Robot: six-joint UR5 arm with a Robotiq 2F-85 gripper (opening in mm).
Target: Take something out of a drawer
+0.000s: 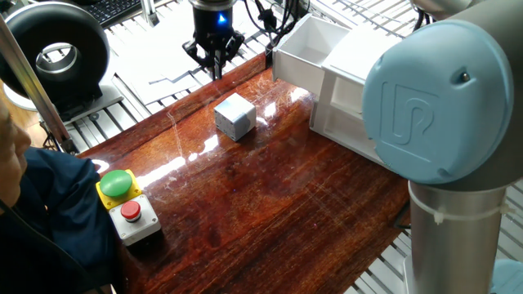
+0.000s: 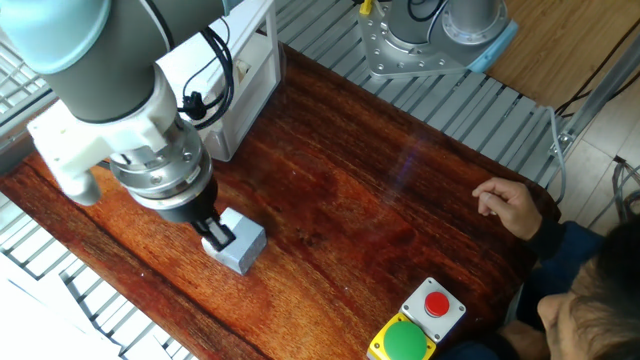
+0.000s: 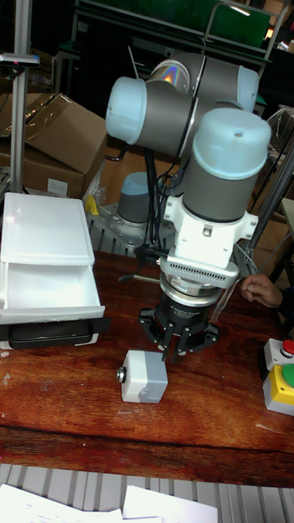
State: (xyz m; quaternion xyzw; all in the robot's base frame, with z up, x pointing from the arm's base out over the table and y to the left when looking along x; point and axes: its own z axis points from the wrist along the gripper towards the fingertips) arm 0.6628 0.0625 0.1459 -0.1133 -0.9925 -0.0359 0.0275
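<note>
The something, a small pale grey cube [image 1: 235,117], rests on the wooden table in front of the white cabinet; it also shows as the cube [image 2: 239,247] and the cube [image 3: 144,376]. My gripper [image 1: 216,69] hangs above and just behind it, fingers drawn together and holding nothing. From the tall fixed view the gripper [image 3: 176,350] is a little up and right of the cube, clear of it. The drawer [image 1: 304,42], the upper one, stands pulled out and looks bare inside; its front wall [image 3: 51,310] shows too.
A grey button box [image 1: 128,209] with green and red buttons sits near the table's front left. A person's hand [image 2: 505,205] rests at the table edge. A black round device [image 1: 57,53] stands beyond the table. The lower drawer [image 3: 45,333] is white.
</note>
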